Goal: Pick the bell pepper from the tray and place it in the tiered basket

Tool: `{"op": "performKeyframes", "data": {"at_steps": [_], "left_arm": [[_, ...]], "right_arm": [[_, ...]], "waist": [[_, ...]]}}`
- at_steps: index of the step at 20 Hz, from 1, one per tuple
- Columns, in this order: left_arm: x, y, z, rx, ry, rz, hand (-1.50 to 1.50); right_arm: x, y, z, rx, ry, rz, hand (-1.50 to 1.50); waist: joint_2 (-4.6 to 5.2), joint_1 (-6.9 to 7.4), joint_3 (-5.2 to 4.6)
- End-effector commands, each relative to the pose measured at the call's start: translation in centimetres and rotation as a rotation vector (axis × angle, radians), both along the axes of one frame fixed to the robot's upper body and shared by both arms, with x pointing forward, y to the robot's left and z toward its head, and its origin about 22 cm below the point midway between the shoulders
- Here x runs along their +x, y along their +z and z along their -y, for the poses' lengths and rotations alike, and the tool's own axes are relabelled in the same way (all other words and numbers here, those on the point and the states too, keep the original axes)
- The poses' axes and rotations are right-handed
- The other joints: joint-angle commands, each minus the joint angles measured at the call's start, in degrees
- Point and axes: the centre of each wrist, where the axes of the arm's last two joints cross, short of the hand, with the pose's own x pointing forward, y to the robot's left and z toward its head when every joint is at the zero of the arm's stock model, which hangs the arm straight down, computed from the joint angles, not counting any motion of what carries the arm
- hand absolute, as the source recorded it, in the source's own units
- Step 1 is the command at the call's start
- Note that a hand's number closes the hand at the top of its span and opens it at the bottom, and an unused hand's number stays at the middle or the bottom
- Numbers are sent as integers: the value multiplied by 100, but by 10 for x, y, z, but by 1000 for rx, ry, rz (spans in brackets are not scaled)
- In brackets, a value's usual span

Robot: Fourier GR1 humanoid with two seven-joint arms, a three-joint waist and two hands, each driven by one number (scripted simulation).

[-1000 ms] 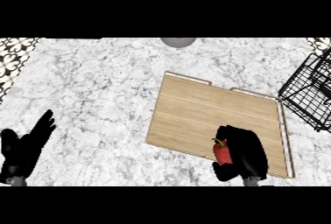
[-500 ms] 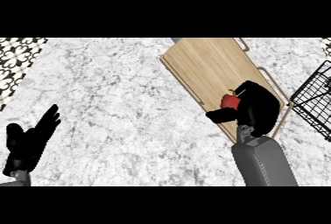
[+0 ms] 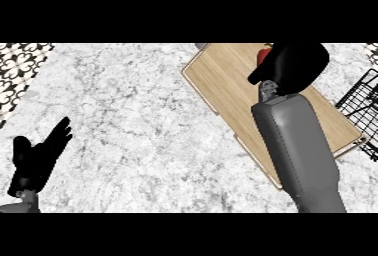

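**Over the tray: pepper in hand, basket transfer pending**

Across the speckled grey-and-white marble counter (image 3: pixel 140 125) lies the pale wooden rectangular tray (image 3: pixel 221 75) with its light raised rim; nothing shows on its visible boards except what the right arm covers. To its right, only part of the black wire tiered basket (image 3: pixel 360 107) shows at the view's edge, and its contents cannot be judged from here.

The grey right forearm (image 3: pixel 295 145) crosses the tray lengthwise. The black right hand (image 3: pixel 295 62) sits above the tray's far end, fingers curled around the small red bell pepper (image 3: pixel 263 54), of which only a sliver shows at the hand's left side. The pepper appears lifted clear of the boards, though the hand hides its underside.

The black left hand (image 3: pixel 37 157) rests at the lower left, fingers straight and holding nothing.

Assessment: the carry is in hand. To do it well, the hand should travel rightward high enough to clear the basket's wire rim, arrive over a tier, and release only when the pepper is inside the wires.
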Motion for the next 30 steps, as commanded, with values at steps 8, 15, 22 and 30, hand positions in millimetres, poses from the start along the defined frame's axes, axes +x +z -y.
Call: {"op": "performKeyframes", "data": {"at_steps": [8,15,22,30], "left_arm": [[4,2,-13,-21,48,-13,0],[-9,-1,-23,14,31,-4,0],[-5,-2,7,-17,22,-4,0],[-7,2,-16,-10,29,-4,0]], "right_arm": [[56,52,35,65,-172,208,150],[82,44,133,-9,-220,184,150],[82,43,177,135,-133,404,150],[79,48,241,153,-135,417,150]], "waist": [[-9,-224,12],[3,-201,16],[13,-177,28],[9,-184,22]]}}
